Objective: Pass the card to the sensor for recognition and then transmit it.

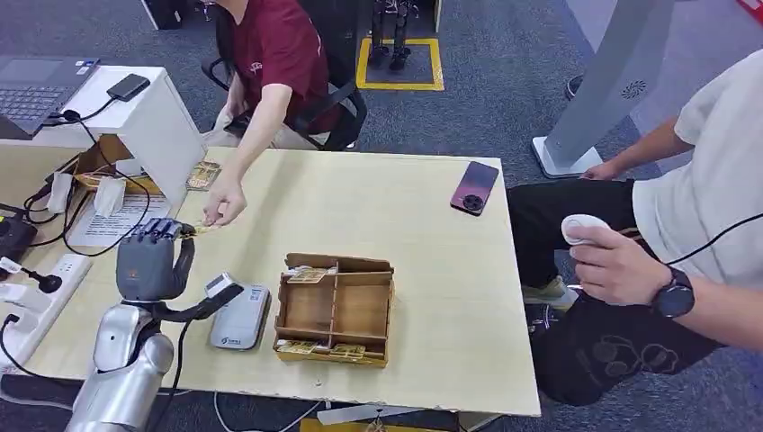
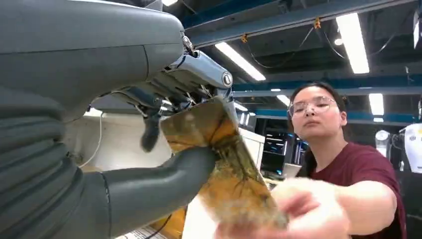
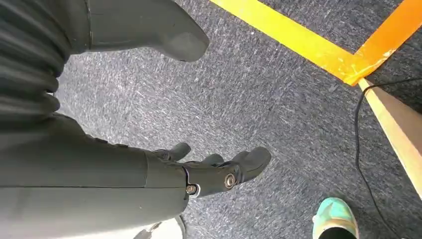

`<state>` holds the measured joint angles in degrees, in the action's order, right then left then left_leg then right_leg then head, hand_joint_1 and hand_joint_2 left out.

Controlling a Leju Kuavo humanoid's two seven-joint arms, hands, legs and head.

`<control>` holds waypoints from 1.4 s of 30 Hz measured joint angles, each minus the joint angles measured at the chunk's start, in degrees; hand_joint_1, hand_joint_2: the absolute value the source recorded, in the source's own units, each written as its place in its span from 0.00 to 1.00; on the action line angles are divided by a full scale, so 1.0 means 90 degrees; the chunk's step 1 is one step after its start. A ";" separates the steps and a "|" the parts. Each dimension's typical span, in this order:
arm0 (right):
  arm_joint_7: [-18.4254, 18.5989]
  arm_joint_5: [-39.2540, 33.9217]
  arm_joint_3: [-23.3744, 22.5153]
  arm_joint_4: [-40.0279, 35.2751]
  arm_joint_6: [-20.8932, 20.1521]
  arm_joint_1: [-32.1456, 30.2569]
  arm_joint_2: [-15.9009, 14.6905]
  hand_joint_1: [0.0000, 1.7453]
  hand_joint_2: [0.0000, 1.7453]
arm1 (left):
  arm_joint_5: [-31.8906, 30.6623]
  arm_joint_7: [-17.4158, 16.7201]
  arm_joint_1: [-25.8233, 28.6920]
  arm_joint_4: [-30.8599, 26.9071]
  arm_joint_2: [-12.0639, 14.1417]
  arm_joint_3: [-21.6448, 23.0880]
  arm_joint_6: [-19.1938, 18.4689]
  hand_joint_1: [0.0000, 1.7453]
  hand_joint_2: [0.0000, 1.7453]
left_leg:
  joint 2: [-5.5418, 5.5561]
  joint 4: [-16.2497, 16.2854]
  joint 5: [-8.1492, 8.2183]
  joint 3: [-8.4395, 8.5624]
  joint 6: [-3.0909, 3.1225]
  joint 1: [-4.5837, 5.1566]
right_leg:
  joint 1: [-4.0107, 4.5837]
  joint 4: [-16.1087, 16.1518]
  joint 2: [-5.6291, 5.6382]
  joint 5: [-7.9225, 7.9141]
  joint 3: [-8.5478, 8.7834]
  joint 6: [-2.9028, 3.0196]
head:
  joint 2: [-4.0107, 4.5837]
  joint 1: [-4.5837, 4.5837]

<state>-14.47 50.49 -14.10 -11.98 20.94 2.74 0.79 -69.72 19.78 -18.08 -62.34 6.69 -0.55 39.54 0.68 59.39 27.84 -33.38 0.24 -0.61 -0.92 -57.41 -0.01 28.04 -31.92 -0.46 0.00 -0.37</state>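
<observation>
The left hand is raised above the near-left part of the tabletop, fingers upright, and it pinches the card between its thick grey thumb and its darker fingers. In the left wrist view the card is a worn yellow-brown piece, tilted, its far end meeting the blurred hand of the person in the dark red shirt. In the head view that person's hand reaches across the tabletop and sits right at the card's edge, just beside the robot's fingertips; whether the person has a firm hold on it I cannot tell. The right hand hangs low over the grey carpet, fingers loosely curled but apart and holding nothing, with yellow floor tape nearby. Just beside the left arm, the grey sensor lies flat on the tabletop. To its right stands a wooden compartment box with more cards tucked at its front and back edges. A dark red phone lies at the tabletop's far right. On the left, a white stand carries a laptop, with cables trailing below it. A second person in a white shirt sits to the right, holding a small white device.
</observation>
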 joint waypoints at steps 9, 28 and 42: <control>-0.0010 0.0090 -0.0041 0.0000 0.0012 0.0003 0.0005 0.00 1.00 | 0.0650 0.0298 0.0002 0.0032 0.0005 0.0000 0.0000 1.00 1.00 | 0.0000 0.0000 0.0000 0.0000 0.0000 0.0000 | 0.0000 0.0000 0.0000 0.0000 0.0000 0.0000 | 0.0000 0.0000; -0.0206 -0.0112 -0.0811 0.0024 0.0260 -0.0191 0.0010 0.00 1.00 | 0.5414 0.0646 0.1815 -0.1932 0.0430 0.0061 -0.4814 1.00 1.00 | -0.0004 -0.0004 0.0006 -0.0005 -0.0005 -0.0001 | 0.0000 0.0000 0.0009 0.0006 -0.0009 0.0001 | 0.0000 0.0000; -0.0240 -0.0010 -0.1117 0.0027 0.0330 -0.0217 0.0034 0.00 1.00 | 0.4061 0.0168 0.2507 -0.2667 0.0447 0.0323 -0.4209 1.00 1.00 | -0.0001 -0.0003 0.0001 -0.0003 -0.0004 0.0000 | 0.0000 0.0001 -0.0002 0.0002 -0.0006 0.0001 | -0.0002 -0.0002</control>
<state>-16.63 50.40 -24.15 -11.74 23.91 0.79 1.09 -33.18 21.29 4.48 -86.34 10.71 2.36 1.66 0.67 59.37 27.85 -33.41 0.20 -0.61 -0.92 -57.40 -0.02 28.06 -31.98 -0.45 -0.02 -0.39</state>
